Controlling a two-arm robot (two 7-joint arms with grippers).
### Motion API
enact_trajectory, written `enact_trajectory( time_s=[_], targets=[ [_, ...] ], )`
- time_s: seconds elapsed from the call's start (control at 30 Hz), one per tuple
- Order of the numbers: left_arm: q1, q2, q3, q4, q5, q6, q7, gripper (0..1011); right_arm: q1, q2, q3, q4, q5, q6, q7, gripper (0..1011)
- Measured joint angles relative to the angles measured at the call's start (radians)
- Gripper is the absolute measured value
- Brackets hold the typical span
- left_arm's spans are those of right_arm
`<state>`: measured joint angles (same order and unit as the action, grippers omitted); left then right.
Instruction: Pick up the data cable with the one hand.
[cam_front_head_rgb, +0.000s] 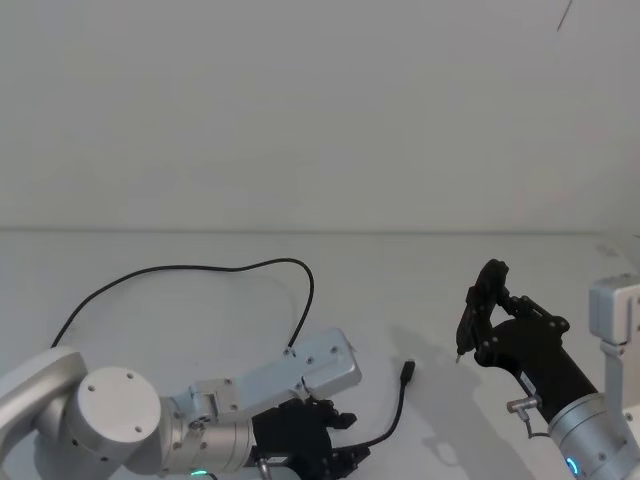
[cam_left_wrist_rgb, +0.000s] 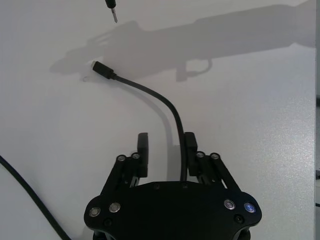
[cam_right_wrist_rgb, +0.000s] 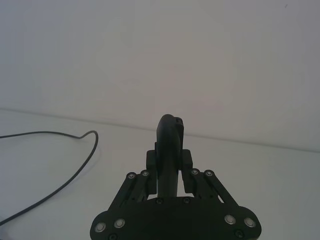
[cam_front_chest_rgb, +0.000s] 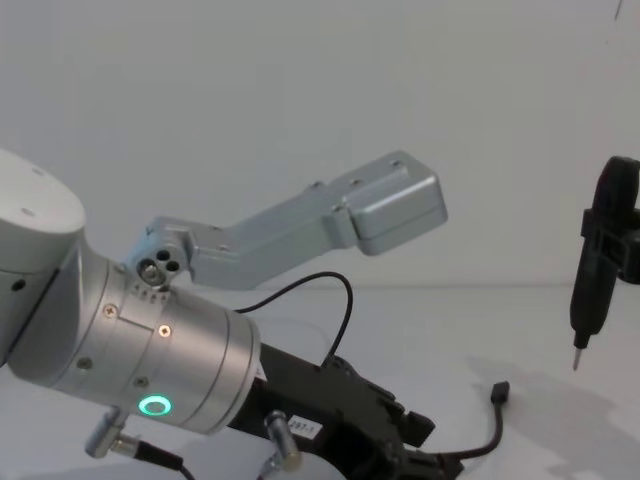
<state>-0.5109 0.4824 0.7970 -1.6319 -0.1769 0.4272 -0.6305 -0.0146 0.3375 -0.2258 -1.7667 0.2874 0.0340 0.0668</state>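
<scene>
The data cable (cam_front_head_rgb: 200, 268) is a thin dark cord that loops across the white table and ends in a small black plug (cam_front_head_rgb: 408, 371). My left gripper (cam_left_wrist_rgb: 166, 150) is low over the table and open. The cable (cam_left_wrist_rgb: 165, 102) runs between its fingers, close beside one finger (cam_left_wrist_rgb: 190, 150), and the plug (cam_left_wrist_rgb: 101, 69) lies farther ahead. From the chest, that gripper (cam_front_chest_rgb: 430, 462) sits at the cable's end stretch (cam_front_chest_rgb: 490, 432). My right gripper (cam_front_head_rgb: 497, 318) hovers to the right, shut on a black pen-like tool (cam_front_chest_rgb: 595, 270) pointing down.
The white table (cam_front_head_rgb: 150, 380) meets a plain white wall behind. The left arm's silver camera bracket (cam_front_head_rgb: 320, 365) sticks out above its gripper. The right arm's pale camera bracket stands at the right edge. The tool's tip (cam_left_wrist_rgb: 112, 10) hangs just beyond the plug.
</scene>
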Motion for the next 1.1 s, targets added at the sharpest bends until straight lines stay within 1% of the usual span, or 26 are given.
enact_trajectory(
  time_s=[0.03, 0.23, 0.27, 0.33, 0.37, 0.43, 0.67, 0.83, 1.0, 1.1],
  targets=[
    [0.0, 0.0, 0.0, 0.0, 0.0, 0.0, 0.0, 411, 0.0, 0.0, 0.0, 0.0, 0.0, 0.0, 0.0, 279],
    [-0.002, -0.002, 0.003, 0.002, 0.003, -0.001, -0.001, 214, 0.0, 0.0, 0.0, 0.0, 0.0, 0.0, 0.0, 279],
    [-0.002, -0.002, 0.003, 0.003, 0.004, -0.001, -0.001, 199, 0.0, 0.0, 0.0, 0.0, 0.0, 0.0, 0.0, 279],
    [-0.002, -0.002, 0.004, 0.003, 0.004, -0.001, -0.001, 102, 0.0, 0.0, 0.0, 0.0, 0.0, 0.0, 0.0, 279],
    [-0.003, -0.002, 0.004, 0.003, 0.005, -0.001, -0.001, 102, 0.0, 0.0, 0.0, 0.0, 0.0, 0.0, 0.0, 279],
    [-0.003, -0.002, 0.004, 0.004, 0.005, -0.001, -0.001, 55, 0.0, 0.0, 0.0, 0.0, 0.0, 0.0, 0.0, 279],
    [-0.003, -0.002, 0.004, 0.004, 0.007, -0.002, -0.002, 44, 0.0, 0.0, 0.0, 0.0, 0.0, 0.0, 0.0, 279],
    [-0.001, 0.005, 0.004, 0.0, 0.013, -0.022, -0.006, 44, 0.001, 0.003, 0.005, -0.003, 0.001, 0.002, 0.006, 279],
    [0.004, 0.026, -0.001, -0.015, 0.021, -0.062, -0.017, 44, 0.005, 0.012, 0.019, -0.02, 0.015, 0.017, 0.02, 279],
    [0.012, 0.056, -0.012, -0.038, 0.027, -0.096, -0.025, 44, 0.008, 0.02, 0.032, -0.039, 0.031, 0.037, 0.032, 279]
  ],
)
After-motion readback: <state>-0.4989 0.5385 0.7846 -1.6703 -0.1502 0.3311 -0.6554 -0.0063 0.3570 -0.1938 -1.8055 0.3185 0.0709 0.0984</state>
